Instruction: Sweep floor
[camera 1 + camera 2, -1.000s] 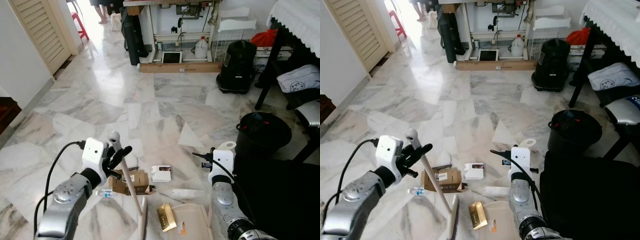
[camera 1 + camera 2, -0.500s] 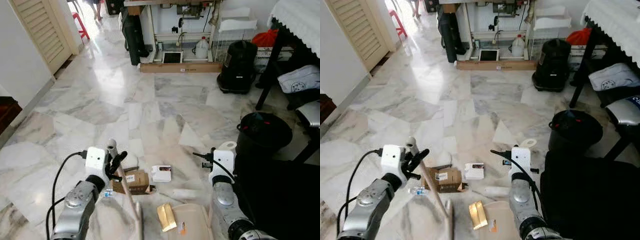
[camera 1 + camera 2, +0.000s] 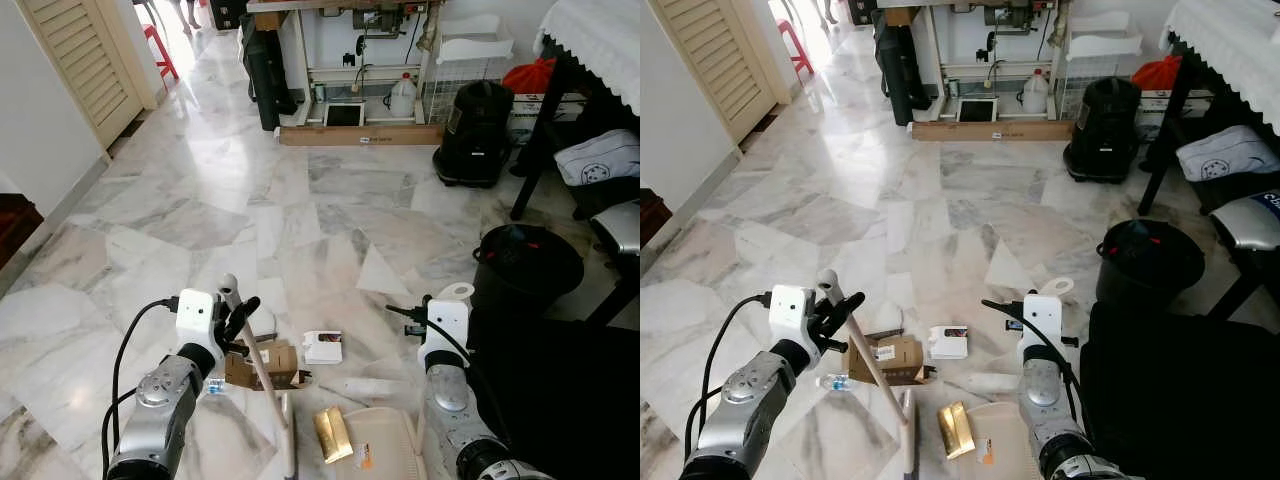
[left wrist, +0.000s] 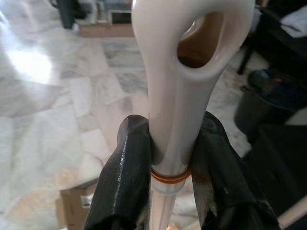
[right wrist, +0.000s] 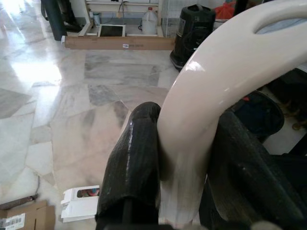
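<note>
Broom (image 3: 262, 372): cream handle, slanted from left of centre down to bottom edge of frame, head partly cut off at lower edge. Gripped near looped top end by left gripper (image 4: 170, 158), black fingers (image 4: 125, 177) pressed on both sides of shaft just above an orange ring (image 4: 169, 176). Left gripper (image 3: 235, 315) placed lower left of centre, silver arm running down to bottom left.

Dustpan (image 3: 385, 445): cream, flat on marble floor (image 3: 300, 200) at bottom centre, edge beside gold packet (image 3: 333, 433). Curved cream handle (image 5: 216, 96) clamped between fingers (image 5: 132, 167) of right gripper (image 5: 184, 158); right gripper (image 3: 444, 312) found lower right of centre, looped handle tip showing above it.

Litter, lower centre: flattened brown cardboard box (image 3: 262, 366) behind broom shaft; small white carton (image 3: 323, 346) just right of it; small plastic bottle (image 3: 213, 385) at box's left; clear wrapper (image 3: 375, 386) between carton and dustpan.

Surroundings: black round bin (image 3: 525, 268) at right; black vacuum cleaner (image 3: 474, 132) upper right; long flat cardboard carton (image 3: 360, 135) on floor at upper centre; white jug (image 3: 402, 97) and tablet-like screen (image 3: 344, 115) behind it; louvred door (image 3: 85, 55) upper left; red stool (image 3: 158, 48) top left; person's legs (image 3: 188, 12) at top edge; dark table leg (image 3: 540, 130) and grey bag (image 3: 598, 157) far right.
</note>
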`<state>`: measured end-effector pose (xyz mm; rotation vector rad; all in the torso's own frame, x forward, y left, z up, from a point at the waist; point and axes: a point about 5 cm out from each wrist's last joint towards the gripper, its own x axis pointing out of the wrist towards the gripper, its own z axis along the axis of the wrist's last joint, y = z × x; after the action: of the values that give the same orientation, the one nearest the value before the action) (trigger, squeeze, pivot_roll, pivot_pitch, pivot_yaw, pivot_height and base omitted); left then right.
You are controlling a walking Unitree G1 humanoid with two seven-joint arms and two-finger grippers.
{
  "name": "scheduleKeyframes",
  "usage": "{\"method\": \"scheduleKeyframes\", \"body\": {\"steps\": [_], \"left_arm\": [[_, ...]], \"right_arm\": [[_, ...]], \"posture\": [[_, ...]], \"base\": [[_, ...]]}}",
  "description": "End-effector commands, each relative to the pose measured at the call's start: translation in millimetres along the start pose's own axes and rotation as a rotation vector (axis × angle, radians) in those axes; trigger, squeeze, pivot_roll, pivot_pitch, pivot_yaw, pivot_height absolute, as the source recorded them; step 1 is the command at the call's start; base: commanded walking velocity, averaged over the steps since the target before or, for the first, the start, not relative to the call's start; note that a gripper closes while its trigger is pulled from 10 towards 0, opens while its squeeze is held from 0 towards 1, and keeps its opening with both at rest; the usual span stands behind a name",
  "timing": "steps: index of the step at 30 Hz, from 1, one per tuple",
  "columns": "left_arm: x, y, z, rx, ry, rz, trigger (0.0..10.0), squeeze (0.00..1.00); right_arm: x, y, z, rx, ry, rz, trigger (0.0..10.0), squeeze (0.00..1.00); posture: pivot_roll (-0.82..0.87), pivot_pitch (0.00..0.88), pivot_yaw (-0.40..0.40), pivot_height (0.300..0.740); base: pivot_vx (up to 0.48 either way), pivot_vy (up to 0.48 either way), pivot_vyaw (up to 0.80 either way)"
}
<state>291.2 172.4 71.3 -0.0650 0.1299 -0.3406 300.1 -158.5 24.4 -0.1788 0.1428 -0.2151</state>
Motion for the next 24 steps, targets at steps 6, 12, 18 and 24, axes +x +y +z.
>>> {"method": "scheduleKeyframes", "body": {"steps": [6,12,18,24], "left_arm": [[0.2,0.6,-5.8,-0.034,0.044,-0.057,10.0,0.0],[0.4,-6.2,-14.3,-0.075,0.097,-0.119,10.0,0.0],[1.7,-3.2,-10.3,-0.129,0.092,-0.132,10.0,0.0],[3.9,-4.5,7.1,-0.245,0.048,-0.205,10.0,0.0]], "right_arm": [[-11.8,-3.1,-23.6,-0.024,0.114,-0.013,10.0,0.0],[-11.5,-3.4,-23.2,-0.025,0.113,-0.014,10.0,0.0],[-12.0,-3.4,-23.6,-0.025,0.113,-0.015,10.0,0.0],[-12.1,-1.6,-23.0,-0.022,0.112,-0.01,10.0,0.0]], "posture": [[0.12,0.062,0.096,0.74],[0.12,0.063,0.096,0.74],[0.13,0.062,0.101,0.74],[0.13,0.06,0.101,0.74]], "base": [[0.0,0.0,0.0],[0.0,0.0,0.0],[0.0,0.0,0.0],[0.0,0.0,0.0]]}}
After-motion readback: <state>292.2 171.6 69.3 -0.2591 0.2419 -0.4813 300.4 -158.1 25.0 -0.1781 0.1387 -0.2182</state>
